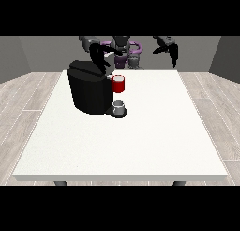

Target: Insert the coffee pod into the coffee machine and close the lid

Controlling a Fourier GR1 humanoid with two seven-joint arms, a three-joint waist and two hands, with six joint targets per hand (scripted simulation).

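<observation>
One robot hand (98, 56) (fingers unreadable) hovers over the coffee machine (89, 89).

Large white table (140, 145) at centre, dark legs (60, 183) just visible at 6 o'clock edge. Pale wood-plank floor (23, 108) at 3 and 9 o'clock. Plain grey walls (42, 51) at 12 o'clock, angling inward at both sides. Even, soft light.

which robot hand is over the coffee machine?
The robot hand at the view's left, hanging above the black coffee machine. The other robot hand is off to the right, clear of it.
</observation>
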